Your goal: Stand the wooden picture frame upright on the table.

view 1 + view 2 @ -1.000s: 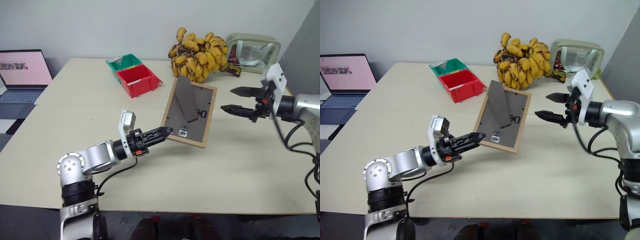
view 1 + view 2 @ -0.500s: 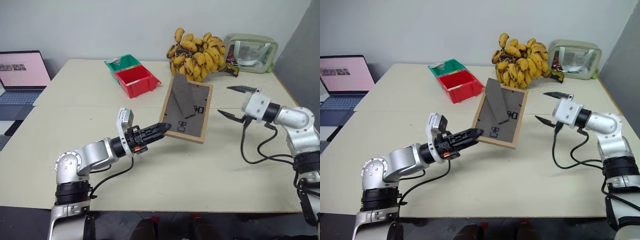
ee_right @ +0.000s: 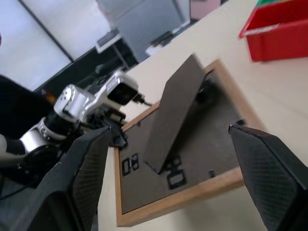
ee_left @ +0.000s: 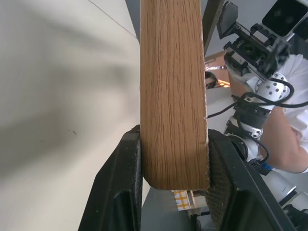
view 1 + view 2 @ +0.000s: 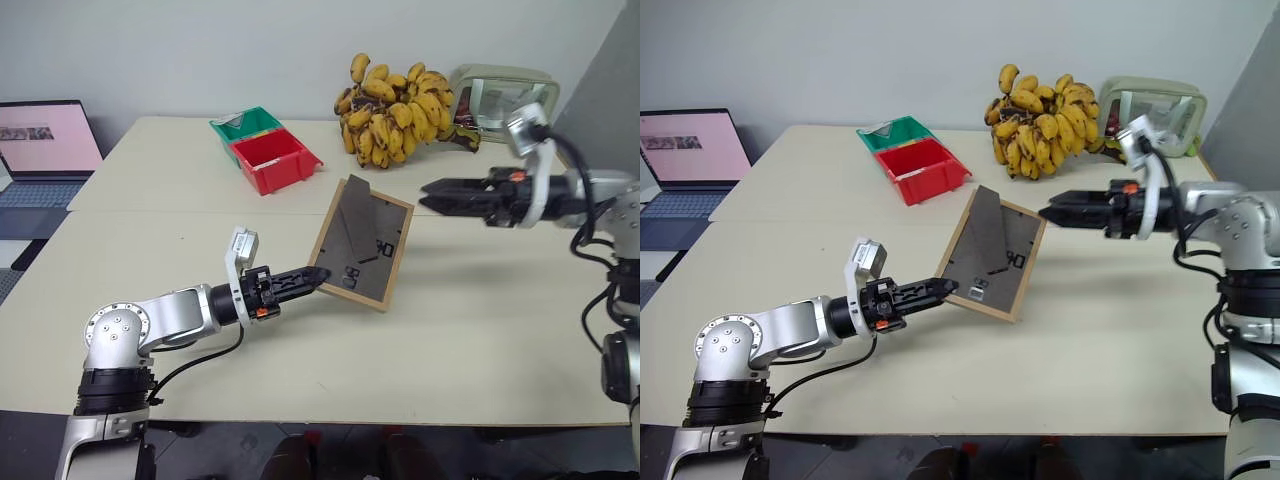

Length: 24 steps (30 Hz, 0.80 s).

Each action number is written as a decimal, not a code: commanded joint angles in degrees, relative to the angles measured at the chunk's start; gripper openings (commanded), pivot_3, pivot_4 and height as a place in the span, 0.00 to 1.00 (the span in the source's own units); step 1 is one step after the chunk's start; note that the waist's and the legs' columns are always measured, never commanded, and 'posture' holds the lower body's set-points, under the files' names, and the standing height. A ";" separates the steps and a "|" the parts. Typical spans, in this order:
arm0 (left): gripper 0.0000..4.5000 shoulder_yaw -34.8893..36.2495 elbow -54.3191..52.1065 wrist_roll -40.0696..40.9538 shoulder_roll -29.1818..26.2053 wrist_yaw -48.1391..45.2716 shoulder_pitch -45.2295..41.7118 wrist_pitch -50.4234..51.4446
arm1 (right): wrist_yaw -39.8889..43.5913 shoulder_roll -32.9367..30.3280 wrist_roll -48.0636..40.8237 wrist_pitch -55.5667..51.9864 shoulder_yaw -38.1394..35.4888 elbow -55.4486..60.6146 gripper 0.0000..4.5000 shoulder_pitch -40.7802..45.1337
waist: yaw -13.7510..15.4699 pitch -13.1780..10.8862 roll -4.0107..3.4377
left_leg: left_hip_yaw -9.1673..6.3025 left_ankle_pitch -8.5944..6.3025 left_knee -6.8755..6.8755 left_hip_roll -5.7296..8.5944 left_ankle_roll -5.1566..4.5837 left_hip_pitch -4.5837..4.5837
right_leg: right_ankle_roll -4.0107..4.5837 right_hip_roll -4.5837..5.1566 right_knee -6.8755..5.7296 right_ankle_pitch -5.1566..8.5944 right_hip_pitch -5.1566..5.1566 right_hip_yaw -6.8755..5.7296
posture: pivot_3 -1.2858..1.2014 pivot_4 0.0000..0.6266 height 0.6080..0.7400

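The small rectangular light-wood picture frame is held tilted above the middle of the large cream-beige tabletop, its dark grey back with black marks facing the camera and its fold-out stand swung out from the back. Its lower edge is well above the tabletop. The left claw reaches in level from the robot's left and is clamped on the frame's lower left corner; in the left wrist view the two black fingers press against both faces of the wooden edge.

The right claw hangs just beside the frame's upper right corner, apart from it, pointing toward it. In the right wrist view its black fingers stand wide apart with nothing between them, the frame's back ahead of them.

Behind the frame sit a red plastic bin and a green plastic bin touching each other. A large bunch of yellow bananas lies further back, with a green-rimmed clear case just beside it. An open laptop with a pink screen stands off the tabletop's far left.
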<state>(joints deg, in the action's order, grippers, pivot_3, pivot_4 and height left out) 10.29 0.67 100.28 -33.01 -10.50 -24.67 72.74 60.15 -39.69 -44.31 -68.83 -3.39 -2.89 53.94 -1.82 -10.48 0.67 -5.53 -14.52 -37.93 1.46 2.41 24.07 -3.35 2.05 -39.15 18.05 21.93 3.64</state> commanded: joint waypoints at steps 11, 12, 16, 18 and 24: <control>0.29 -0.29 -3.80 1.93 -0.21 -2.80 -0.15 -1.28 | -7.23 8.45 -7.63 -4.22 -2.84 7.68 0.91 -0.25 | -0.24 0.00 0.02 | 0.01 0.09 -0.02 0.01 0.14 0.15 | -0.01 0.02 -0.31 0.00 0.32 0.03 | 0.52 0.24 1.00; 0.29 -0.25 -3.88 2.00 -0.33 -2.78 0.02 -1.27 | -7.23 8.29 -9.37 -5.86 -3.98 7.39 0.91 0.01 | -0.24 0.00 0.02 | 0.01 0.09 -0.02 0.01 0.13 0.15 | -0.01 0.01 -0.36 0.00 0.33 0.03 | 0.52 0.24 1.00; 0.29 0.03 -3.88 2.92 -0.97 -2.36 0.87 -1.45 | -7.56 6.19 -14.09 -11.28 -8.15 6.09 0.91 0.21 | -0.10 0.00 0.02 | 0.00 0.09 -0.03 0.01 0.03 0.15 | 0.00 0.01 -0.43 0.00 0.33 0.01 | 0.52 0.24 1.00; 0.29 0.02 -3.93 3.39 -1.34 -2.14 1.52 -1.52 | -8.12 4.37 -14.29 -11.95 -8.97 6.69 0.91 -0.92 | -0.07 0.00 0.02 | -0.01 0.08 -0.03 0.02 -0.01 0.15 | 0.00 0.01 -0.42 0.00 0.32 -0.01 | 0.52 0.24 1.00; 0.29 -0.64 -4.07 4.91 -1.56 -1.19 2.08 -2.20 | -3.44 -5.97 -4.31 1.02 -3.82 11.05 0.91 -9.16 | 0.16 0.00 0.02 | 0.01 0.08 -0.02 0.03 -0.04 0.15 | -0.01 0.01 -0.41 0.00 0.30 -0.01 | 0.52 0.24 1.00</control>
<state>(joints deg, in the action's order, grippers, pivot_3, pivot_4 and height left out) 8.85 -1.63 102.52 -34.29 -11.29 -22.02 71.72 54.28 -43.08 -52.55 -73.96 -7.80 6.00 45.70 -1.67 -10.48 0.69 -5.53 -14.44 -37.97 1.53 2.35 24.23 -3.37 2.06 -39.55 18.05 22.21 3.60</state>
